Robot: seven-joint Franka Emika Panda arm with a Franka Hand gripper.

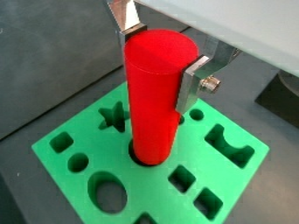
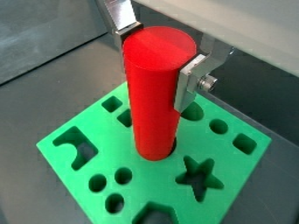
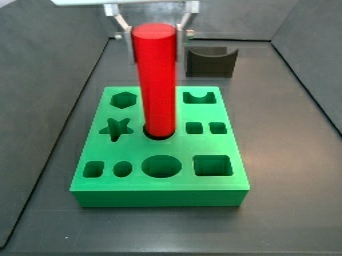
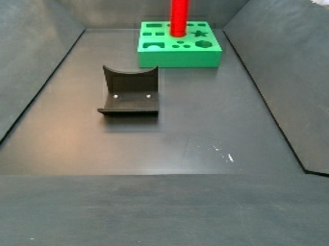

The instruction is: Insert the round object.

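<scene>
The round object (image 1: pixel 155 96) is a tall red cylinder, held upright with its lower end just over a round hole near the middle of the green block (image 1: pixel 152 188). It shows the same way in both wrist views (image 2: pixel 152 96) and both side views (image 3: pixel 155 80) (image 4: pixel 179 14). My gripper (image 1: pixel 162 59) is above the block, its two silver fingers (image 1: pixel 194 83) pressed on opposite sides of the cylinder's top; it also shows in a wrist view (image 2: pixel 160 57) and a side view (image 3: pixel 154 18). Nothing hides the cylinder's bottom end.
The green block (image 3: pixel 160 195) has several other shaped holes: a star (image 3: pixel 118 127), a large round one (image 3: pixel 162 165), squares and small circles. The dark fixture (image 4: pixel 129 91) stands on the grey floor apart from the block (image 4: pixel 180 60). Walls enclose the floor.
</scene>
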